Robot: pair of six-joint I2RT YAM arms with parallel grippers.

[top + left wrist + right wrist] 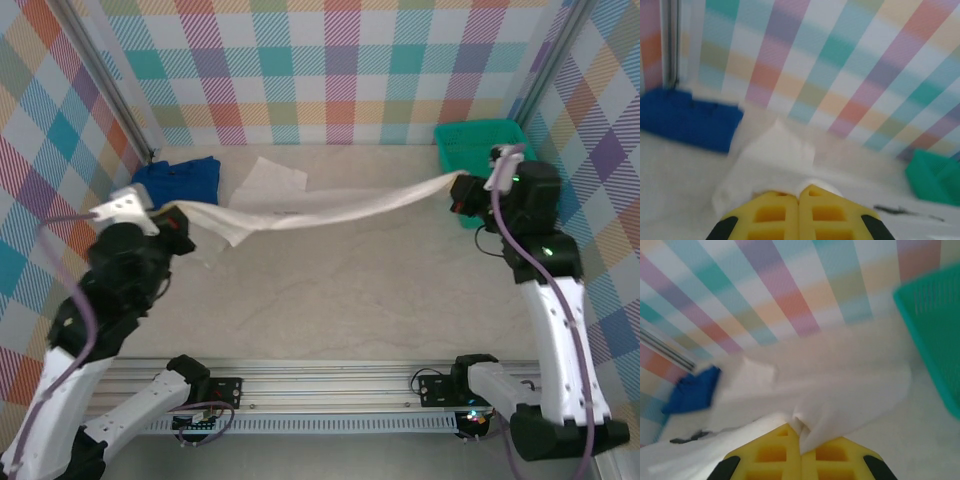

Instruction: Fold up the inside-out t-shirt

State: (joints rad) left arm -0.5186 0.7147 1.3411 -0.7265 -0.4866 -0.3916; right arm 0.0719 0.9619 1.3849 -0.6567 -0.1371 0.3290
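The white inside-out t-shirt [300, 210] hangs stretched in a long band above the table, between the two arms. My left gripper [172, 215] is shut on its left end, and a fold of white cloth [775, 160] bulges out just past the yellow fingertips [775, 200]. My right gripper [462, 185] is shut on the right end; the cloth [835, 395] is pinched between its yellow fingers [837, 447] and spreads away from them. A loose flap [268, 180] of the shirt lies on the table behind the band.
A blue cloth garment [180, 180] lies at the back left by the wall. A green basket [480, 140] stands at the back right, close behind the right gripper. The checked walls enclose the table on three sides.
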